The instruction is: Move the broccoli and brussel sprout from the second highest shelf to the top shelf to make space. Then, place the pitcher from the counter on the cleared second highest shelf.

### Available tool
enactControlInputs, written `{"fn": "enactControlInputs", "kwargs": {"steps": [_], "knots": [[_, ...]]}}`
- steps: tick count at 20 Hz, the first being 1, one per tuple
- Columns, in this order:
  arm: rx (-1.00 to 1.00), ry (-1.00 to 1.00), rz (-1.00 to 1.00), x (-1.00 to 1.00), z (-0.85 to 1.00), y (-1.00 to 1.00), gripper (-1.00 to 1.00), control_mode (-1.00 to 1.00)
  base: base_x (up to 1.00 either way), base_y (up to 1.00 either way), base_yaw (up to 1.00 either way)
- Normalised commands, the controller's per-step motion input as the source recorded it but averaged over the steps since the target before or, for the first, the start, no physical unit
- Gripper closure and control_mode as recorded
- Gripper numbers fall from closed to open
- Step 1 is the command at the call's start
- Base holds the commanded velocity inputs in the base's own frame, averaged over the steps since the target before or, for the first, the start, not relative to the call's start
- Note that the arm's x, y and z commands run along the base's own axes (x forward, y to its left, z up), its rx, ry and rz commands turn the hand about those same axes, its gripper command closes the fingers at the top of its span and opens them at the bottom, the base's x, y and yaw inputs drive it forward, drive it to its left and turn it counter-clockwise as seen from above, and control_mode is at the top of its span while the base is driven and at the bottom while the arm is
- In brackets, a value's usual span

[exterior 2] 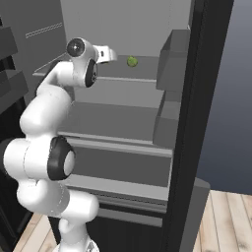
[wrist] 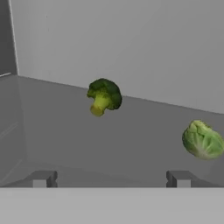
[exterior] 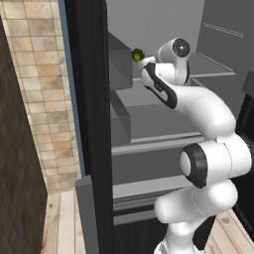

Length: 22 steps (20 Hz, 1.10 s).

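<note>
The broccoli (wrist: 104, 95) lies on the top shelf (wrist: 131, 144) near the back wall, a dark lumpy floret with a pale stem. The brussel sprout (wrist: 202, 140) rests on the same shelf, nearer and to the right. My gripper (wrist: 110, 179) hovers just in front of them, open, with nothing between its fingers. From the left the broccoli (exterior: 137, 55) peeks out beside the gripper (exterior: 145, 62). From the right the brussel sprout (exterior 2: 132, 61) sits just past the gripper (exterior 2: 111, 54). The second highest shelf (exterior: 154, 116) (exterior 2: 113, 120) lies bare below. The pitcher and the counter are out of view.
Grey door bins (exterior: 120, 124) (exterior 2: 167, 118) jut in beside the shelves. The dark fridge door edge (exterior: 92, 124) (exterior 2: 197, 123) stands close to the arm. A tiled wall (exterior: 44, 99) is at the left, above a wooden floor (exterior 2: 226, 221).
</note>
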Motion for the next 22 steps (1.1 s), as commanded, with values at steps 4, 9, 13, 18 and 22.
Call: {"fn": "enactControlInputs", "kwargs": {"steps": [4,9,13,18,22], "knots": [[0.12,0.02,0.00,-1.00,0.01,-0.43,-1.00,-1.00,0.00,0.00,0.00],[0.04,0.15,-0.02,-1.00,-0.29,-0.10,-1.00,-1.00,0.00,0.00,0.00],[0.01,0.20,-0.02,-1.00,-0.54,0.00,-1.00,-1.00,0.00,0.00,0.00],[0.00,0.24,-0.05,-1.00,-0.48,0.00,-1.00,-1.00,0.00,0.00,0.00],[0.00,0.18,0.00,-1.00,-0.53,0.00,-1.00,-1.00,0.00,0.00,0.00]]}}
